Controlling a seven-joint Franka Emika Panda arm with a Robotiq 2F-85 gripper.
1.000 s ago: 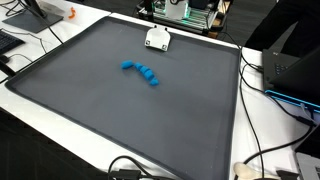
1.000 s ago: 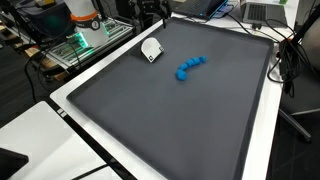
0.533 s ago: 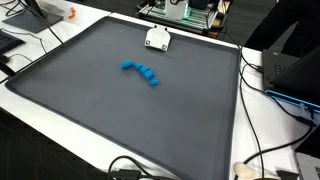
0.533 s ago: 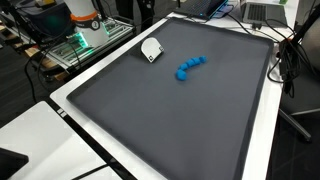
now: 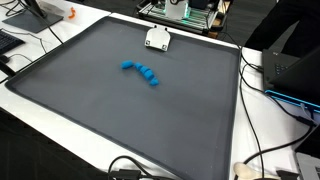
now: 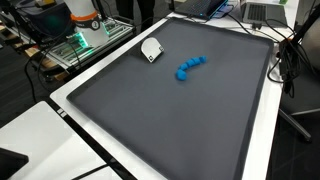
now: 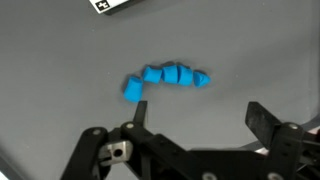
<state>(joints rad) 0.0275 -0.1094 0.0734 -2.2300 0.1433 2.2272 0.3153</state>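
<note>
A blue segmented toy, a curved chain of small blue pieces (image 7: 166, 78), lies on the dark grey mat (image 7: 60, 60). It also shows near the mat's middle in both exterior views (image 5: 141, 71) (image 6: 189, 67). In the wrist view my gripper (image 7: 198, 117) hangs above the mat with its two black fingers spread wide apart and nothing between them; the blue toy lies beyond the fingertips, apart from them. The gripper is out of frame in both exterior views.
A small white box with a marker (image 5: 157, 39) (image 6: 151, 49) sits at the mat's far edge; its corner shows in the wrist view (image 7: 112, 4). The mat lies on a white table (image 5: 270, 125). Cables (image 5: 262, 150), laptops (image 6: 264, 12) and electronics (image 6: 85, 35) ring the table.
In the exterior views a dark part of the arm near the mat's far edge has moved out of frame. The blue toy and white box have not moved.
</note>
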